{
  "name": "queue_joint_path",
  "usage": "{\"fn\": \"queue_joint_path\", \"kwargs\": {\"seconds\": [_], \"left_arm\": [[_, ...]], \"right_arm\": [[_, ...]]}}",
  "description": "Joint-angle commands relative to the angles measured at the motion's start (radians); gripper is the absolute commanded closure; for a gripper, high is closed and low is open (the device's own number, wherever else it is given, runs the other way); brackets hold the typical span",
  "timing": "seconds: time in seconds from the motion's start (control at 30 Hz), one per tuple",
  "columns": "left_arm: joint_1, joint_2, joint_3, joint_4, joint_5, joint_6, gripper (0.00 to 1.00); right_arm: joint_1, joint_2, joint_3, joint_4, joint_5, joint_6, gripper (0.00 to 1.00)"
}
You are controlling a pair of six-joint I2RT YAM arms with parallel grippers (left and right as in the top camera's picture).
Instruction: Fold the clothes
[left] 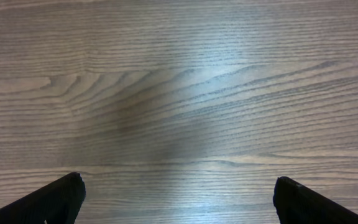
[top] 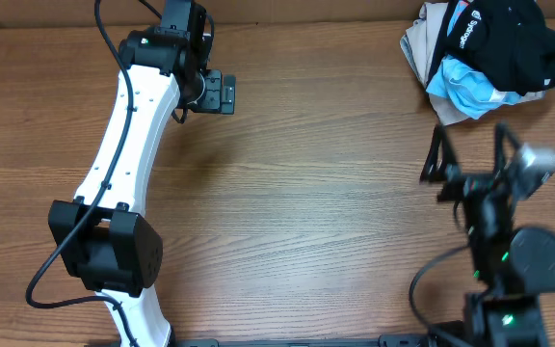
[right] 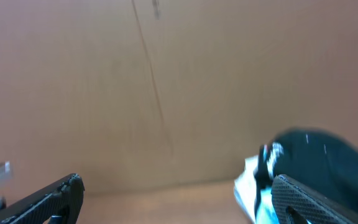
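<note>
Gaping wide over bare table (left: 179, 93), the left gripper (left: 178, 185) has nothing between its fingers (left: 55, 200). The right gripper (top: 468, 159) is likewise spread apart and empty. Ahead of it and a little to its right, clear of its fingertips, the black clothes (top: 509, 39) lie bunched in a heap over a light-blue garment (top: 465, 87) and a beige one (top: 417, 43).
</note>
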Motion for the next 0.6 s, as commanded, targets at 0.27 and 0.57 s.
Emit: {"fn": "queue_joint_path", "kwargs": {"seconds": [0.27, 0.57], "left_arm": [[0.005, 0.011, -0.003, 0.000, -0.005, -0.003, 0.00], [0.005, 0.011, -0.003, 0.001, -0.005, -0.003, 0.00]], "right_arm": [[0.013, -0.405, -0.412, 0.046, 0.002, -0.003, 0.00], [0.019, -0.457, -0.503, 0.025, 0.006, -0.002, 0.00]]}}
